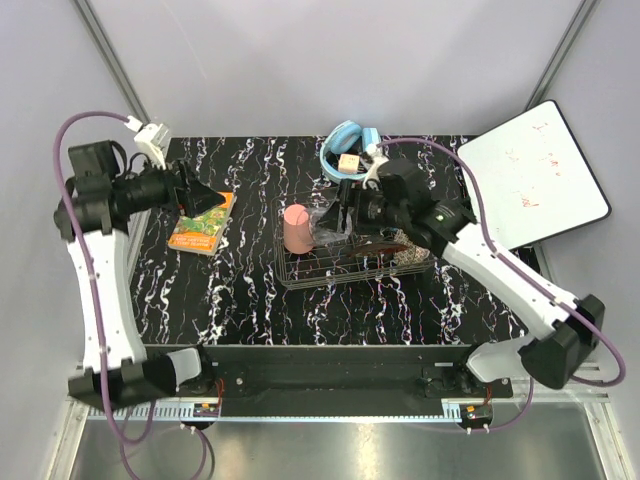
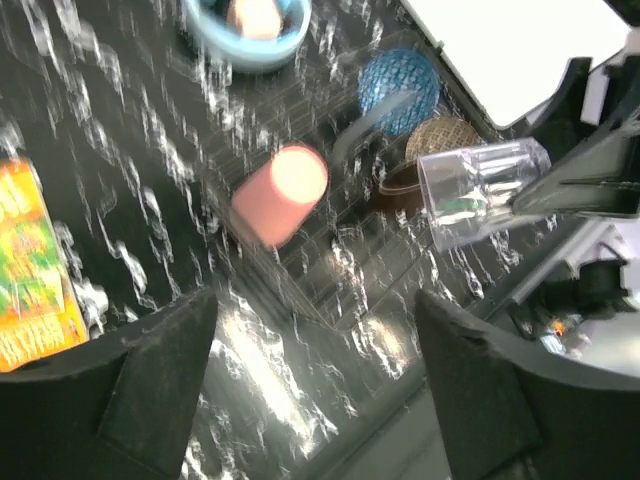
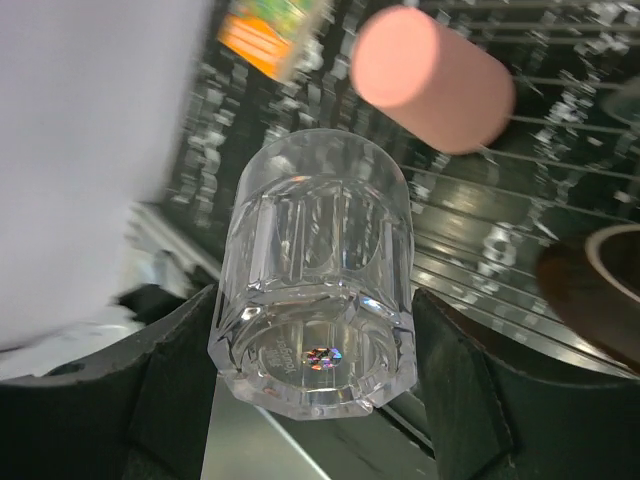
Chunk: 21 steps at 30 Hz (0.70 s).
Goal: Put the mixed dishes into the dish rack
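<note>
right gripper point(image 3: 315, 395) clamps the clear glass tumbler point(image 3: 315, 260), apparently over the dish rack point(image 1: 300, 274); left gripper point(image 2: 315, 345) spread apart.

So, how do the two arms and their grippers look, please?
The left arm and right arm have white links, black joints and black bases. A purple cable runs along each. The fingers are black, broad wedges.

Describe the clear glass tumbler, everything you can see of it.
The clear glass tumbler is transparent, faceted along its sides, with a thick base. It looks empty and intact. The right end effector clamps it near the base, one finger on each side, holding it tilted over the dish rack, close to the pink cup but apart from it.
</note>
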Available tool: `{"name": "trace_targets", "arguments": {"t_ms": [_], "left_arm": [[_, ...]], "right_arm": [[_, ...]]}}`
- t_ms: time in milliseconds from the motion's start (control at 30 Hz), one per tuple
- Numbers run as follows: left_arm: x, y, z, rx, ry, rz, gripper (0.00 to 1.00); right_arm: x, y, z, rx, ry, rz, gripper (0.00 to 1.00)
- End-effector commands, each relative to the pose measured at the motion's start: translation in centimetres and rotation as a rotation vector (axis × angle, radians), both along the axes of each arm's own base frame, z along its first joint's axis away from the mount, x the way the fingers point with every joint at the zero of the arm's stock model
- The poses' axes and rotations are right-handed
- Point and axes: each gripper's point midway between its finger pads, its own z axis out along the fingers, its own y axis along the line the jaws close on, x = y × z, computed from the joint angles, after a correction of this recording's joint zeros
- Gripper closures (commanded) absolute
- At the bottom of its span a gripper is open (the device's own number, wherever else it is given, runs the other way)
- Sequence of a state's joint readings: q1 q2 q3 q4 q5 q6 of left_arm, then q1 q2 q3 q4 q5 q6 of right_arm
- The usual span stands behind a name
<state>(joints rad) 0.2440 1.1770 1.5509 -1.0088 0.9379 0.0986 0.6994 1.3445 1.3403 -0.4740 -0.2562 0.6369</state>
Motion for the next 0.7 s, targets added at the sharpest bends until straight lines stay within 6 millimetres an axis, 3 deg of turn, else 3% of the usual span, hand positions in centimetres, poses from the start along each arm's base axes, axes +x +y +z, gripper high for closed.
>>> {"name": "trace_targets", "arguments": {"t_ms": [0,133,233,300,467,667], "left_arm": [[-1.7,1.3,-5.4,0.042,0.340,-0.005,0.22],[-0.9,4.0,-9.7,0.178,0.426,0.086,0.21],[-0.8,5.5,-11.3,0.255,0.429,0.145,0.12],[-0.4,6.5,-12.0,0.298,0.420,0.189,0.03],[-0.5,8.0,-13.7,0.375,0.413,0.253,0.02],[-0.7,7.8,-14.7,0.367,0.402,0.260,0.02]], "right_arm": [[0.2,-1.1,-3.1,-0.298,-0.051,0.005,1.00],[0.3,1.0,-4.0,-0.440,-0.123,0.006,1.00],[0.8,2.1,-4.6,-0.535,-0.165,0.002,1.00],[1.4,2.8,-5.3,-0.584,-0.176,0.013,1.00],[2.8,3.6,-7.3,-0.691,-0.211,0.010,1.00],[3.8,4.3,-9.4,-0.745,-0.218,0.023,1.00]]}}
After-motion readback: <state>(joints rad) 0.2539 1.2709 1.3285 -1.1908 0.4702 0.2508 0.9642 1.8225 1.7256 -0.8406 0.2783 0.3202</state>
